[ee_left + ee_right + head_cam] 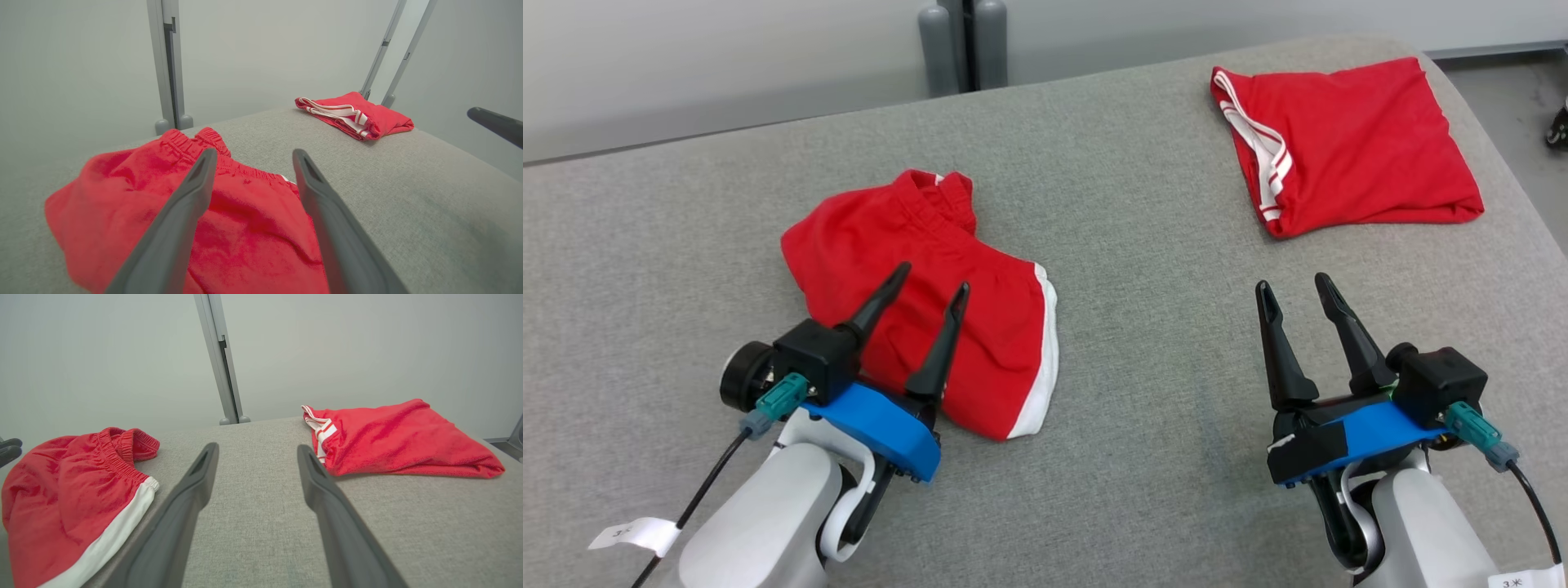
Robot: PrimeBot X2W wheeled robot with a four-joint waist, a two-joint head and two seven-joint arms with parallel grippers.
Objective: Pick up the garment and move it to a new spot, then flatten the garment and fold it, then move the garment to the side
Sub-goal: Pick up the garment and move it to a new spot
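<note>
The left claw stands at the near left with its two fingers spread wide and nothing between them, over the near edge of the red shorts. The fingertips do not touch the cloth. The right claw is equally wide open and empty, and rests over bare grey bench at the near right, well apart from either piece of cloth.

The red shorts lie left of centre on the bench in a loose, rumpled heap. The elastic waistband is bunched at the far side and the white side stripe curls along the right edge.

A folded red garment sits at the far right corner, squared off, with its striped band showing on its left side (apparently a separate piece already dealt with).

Progress, as judged from the lie of the cloth:
- **Placing:** the shorts may be resting at their new spot, with no claw holding them.
- **Flattening:** not done, since the fabric is creased and partly doubled over itself.
- **Folding:** not done.
- **Moving to the side:** not done.

Most of the task therefore remains. Spreading the shorts flat is probably the next step, and it would likely call for both claws.
</note>
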